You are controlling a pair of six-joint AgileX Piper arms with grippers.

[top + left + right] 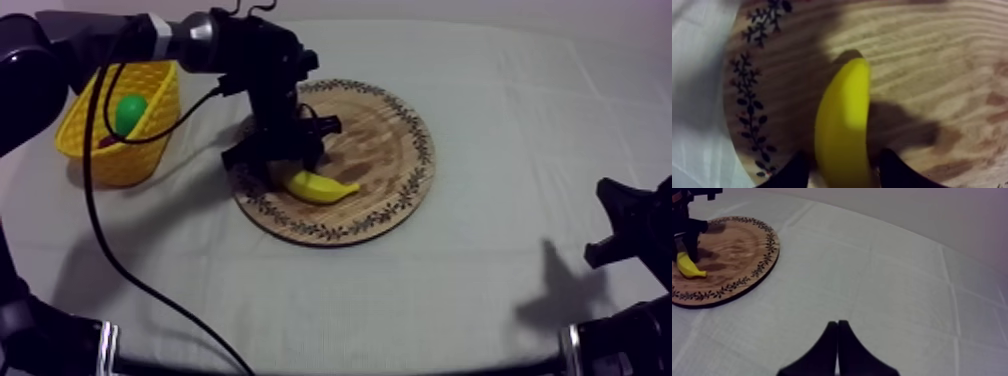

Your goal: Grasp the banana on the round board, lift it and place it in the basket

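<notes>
1. My left hand [843, 172] is down on the round wooden board [390, 140], fingers spread to either side of the banana [322, 186] and not yet clamped on it. One finger looks to be touching its side, while the other stands just clear.
2. The banana lies flat on the near-left part of the board. The hand straddles it close to one end, not at its middle.
3. My right hand [837, 338] rests over the bare desk [480, 280] at the near right, fingers pressed together on nothing.
4. The yellow basket [120, 160] sits at the far left, just beside the board, with a green fruit [130, 112] inside.
5. Risks, as I judge them:
   - With an end grip, the long free end may swing down or twist out on the lift.
   - Uneven finger contact could nudge the banana sideways as the hand closes.
   - A low carry could knock the basket's rim.
</notes>
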